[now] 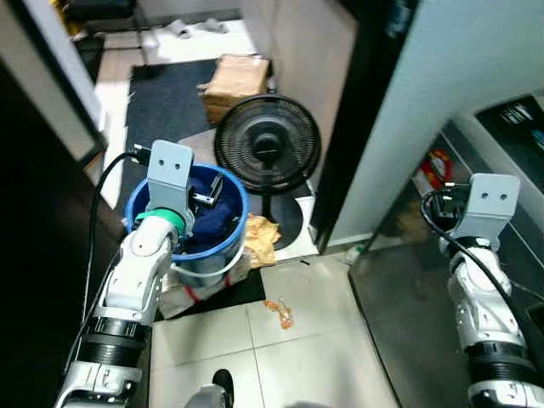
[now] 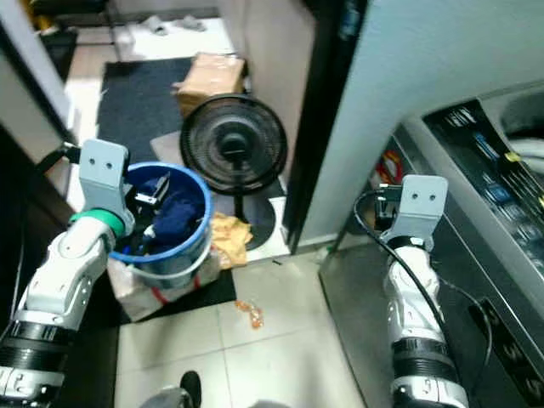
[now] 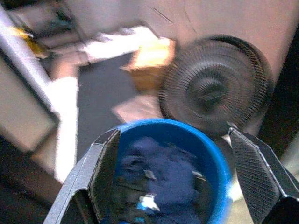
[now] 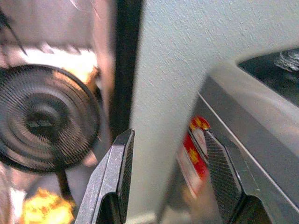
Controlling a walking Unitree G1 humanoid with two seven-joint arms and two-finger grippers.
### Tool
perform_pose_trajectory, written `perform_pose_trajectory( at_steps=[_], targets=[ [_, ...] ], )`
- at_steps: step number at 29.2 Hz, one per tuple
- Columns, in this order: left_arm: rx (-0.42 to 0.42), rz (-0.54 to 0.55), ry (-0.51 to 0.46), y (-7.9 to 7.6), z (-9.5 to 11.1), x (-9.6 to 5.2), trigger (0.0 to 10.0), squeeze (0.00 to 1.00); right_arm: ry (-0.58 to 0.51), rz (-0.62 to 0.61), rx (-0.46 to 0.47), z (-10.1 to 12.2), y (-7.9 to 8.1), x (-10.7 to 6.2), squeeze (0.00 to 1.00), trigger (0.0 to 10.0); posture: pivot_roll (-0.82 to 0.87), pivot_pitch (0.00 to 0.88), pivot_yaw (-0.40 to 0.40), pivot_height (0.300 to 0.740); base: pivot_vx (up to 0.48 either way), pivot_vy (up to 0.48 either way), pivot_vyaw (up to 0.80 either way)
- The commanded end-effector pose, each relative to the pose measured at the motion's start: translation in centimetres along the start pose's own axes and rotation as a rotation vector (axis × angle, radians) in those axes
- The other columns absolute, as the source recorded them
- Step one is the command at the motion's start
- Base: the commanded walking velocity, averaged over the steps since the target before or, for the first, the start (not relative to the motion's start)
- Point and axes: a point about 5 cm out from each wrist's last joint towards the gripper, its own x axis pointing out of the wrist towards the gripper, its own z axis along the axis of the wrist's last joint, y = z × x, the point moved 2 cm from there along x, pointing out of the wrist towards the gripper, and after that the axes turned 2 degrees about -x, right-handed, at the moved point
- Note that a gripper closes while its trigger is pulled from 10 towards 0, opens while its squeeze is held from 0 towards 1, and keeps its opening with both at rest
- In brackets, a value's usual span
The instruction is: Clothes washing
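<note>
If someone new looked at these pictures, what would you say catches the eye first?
Most striking is the blue bucket full of dark blue clothes on the floor at the robot's left, with the left claw open above its rim. Just behind it stands a black fan. At the right, the right claw hangs open beside a grey washing machine.

Blue bucket [image 1: 223, 252], seemingly navy clothes [image 1: 212, 223]

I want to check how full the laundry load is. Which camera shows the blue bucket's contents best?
The left wrist view: it looks between the open fingers straight into the blue bucket, where dark blue clothes fill it. Both eye views show the bucket from above, partly hidden by the left arm.
</note>
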Motion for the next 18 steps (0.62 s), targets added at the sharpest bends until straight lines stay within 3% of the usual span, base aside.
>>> perform_pose_trajectory(
  at_steps=[1,9,18],
  targets=[
    [0.006,-0.009,0.012,-0.4,-0.7,-0.2,10.0,0.0,0.063,0.028,-0.001,-2.0,0.4,-0.9,0.0,10.0,-0.03,0.066,0.033,0.74,0.0,0.0,0.71],
    [0.012,0.001,0.003,-0.1,-1.0,-0.2,10.0,0.0,0.079,0.104,-0.024,-3.2,2.0,-1.3,0.0,10.0,-0.02,0.063,0.033,0.74,0.0,0.0,0.7],
    [0.018,0.027,-0.008,0.3,-1.0,-0.2,10.0,0.0,0.012,0.182,-0.005,-1.4,3.0,-0.2,0.0,10.0,0.01,0.05,-0.015,0.74,0.0,0.0,0.69]
  ],
)
